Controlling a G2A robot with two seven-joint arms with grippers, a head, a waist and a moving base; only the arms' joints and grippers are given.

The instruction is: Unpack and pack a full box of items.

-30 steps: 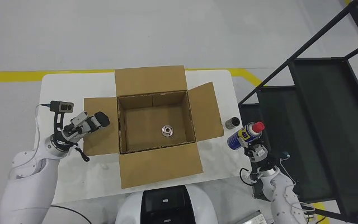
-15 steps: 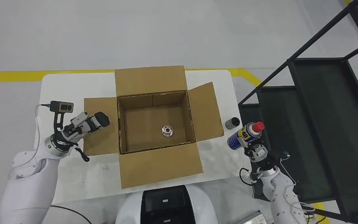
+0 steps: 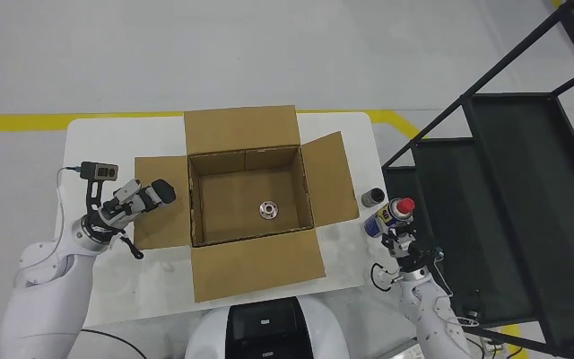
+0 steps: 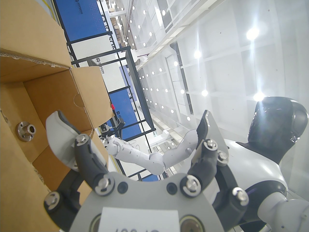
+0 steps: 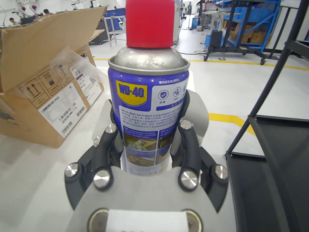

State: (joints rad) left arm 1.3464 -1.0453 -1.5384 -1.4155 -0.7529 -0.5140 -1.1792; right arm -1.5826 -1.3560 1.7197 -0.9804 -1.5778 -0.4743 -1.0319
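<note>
An open cardboard box (image 3: 215, 179) stands mid-table with its flaps spread; a small metal flange (image 3: 267, 209) lies on its floor, also visible as the flange (image 4: 25, 129) in the left wrist view. My right gripper (image 5: 149, 121) is shut on a blue spray can (image 5: 148, 85) with a red cap, held upright at the table's right edge, the can (image 3: 387, 216) standing just beside a small grey can (image 3: 371, 196). My left gripper (image 3: 151, 195) hovers over the box's left flap, open, nothing between its fingers (image 4: 60, 126).
A black metal shelf rack (image 3: 502, 179) stands right of the table, close to the right arm. The white table (image 3: 108, 144) has bare room at its far left. The box's outer wall (image 5: 48, 92) carries labels.
The right arm has shifted the spray can slightly left and down toward the table edge. The left arm has not moved.
</note>
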